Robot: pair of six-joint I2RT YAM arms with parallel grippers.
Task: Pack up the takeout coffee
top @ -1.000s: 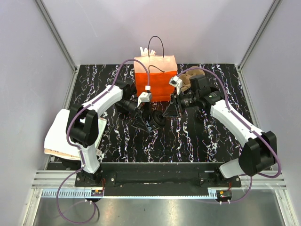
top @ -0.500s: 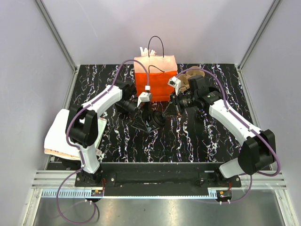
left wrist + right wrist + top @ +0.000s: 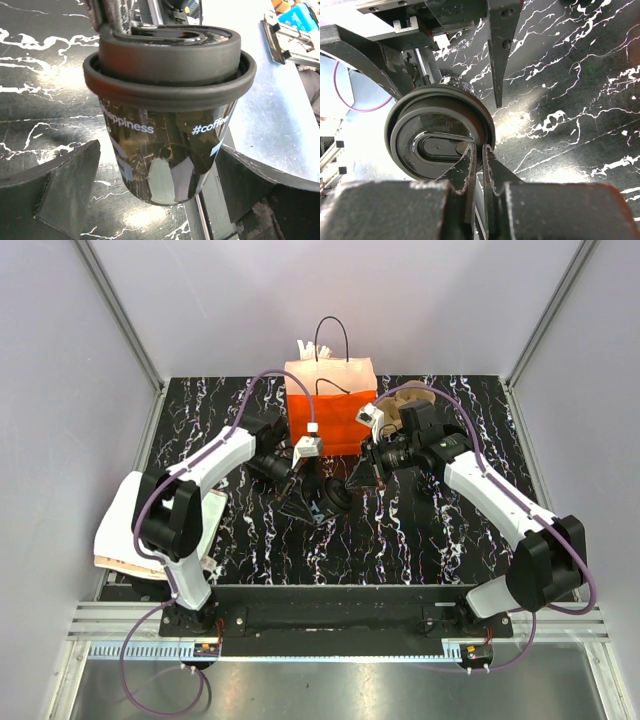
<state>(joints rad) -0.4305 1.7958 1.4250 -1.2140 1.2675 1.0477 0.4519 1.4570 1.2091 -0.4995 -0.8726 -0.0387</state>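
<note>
- Your right gripper (image 3: 481, 165) has its fingers pinched almost together on the lid rim of the small black disposable coffee cup (image 3: 170, 125).
- Your left gripper (image 3: 157, 190) is spread wide. Its fingers (image 3: 65, 190) stand on either side of the cup's body, apart from it and gripping nothing.
- The cup is over the black white-veined marble tabletop (image 3: 430, 540), between the two grippers and just in front of the upright orange paper bag (image 3: 330, 410). Its base is clear of the surface.
</note>
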